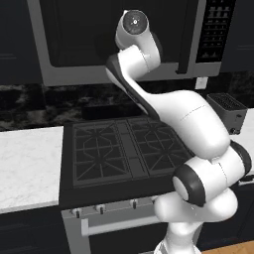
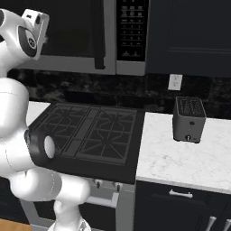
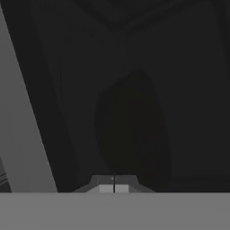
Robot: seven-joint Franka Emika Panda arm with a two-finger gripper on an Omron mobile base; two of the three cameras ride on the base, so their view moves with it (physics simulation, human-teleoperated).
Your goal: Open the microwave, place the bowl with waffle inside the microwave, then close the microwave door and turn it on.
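My fingers (image 3: 114,187) are pressing together, empty, right up against the dark glass of the microwave door (image 3: 134,103).

I am reaching my arm up from the base over the black gas stove (image 1: 126,149) toward the microwave (image 1: 119,39), which is hanging above the stove with its door shut; in the hand view my two tips are meeting with only a thin seam between them, gripping nothing, and a grey steel strip of the door frame is slanting down one edge. In the right base view the dark vertical handle (image 2: 98,34) is running down the door just beside the black button panel (image 2: 132,29). A small dark grey toaster (image 2: 189,119) is standing on the white marble counter (image 2: 180,158), near a wall outlet (image 2: 174,82).
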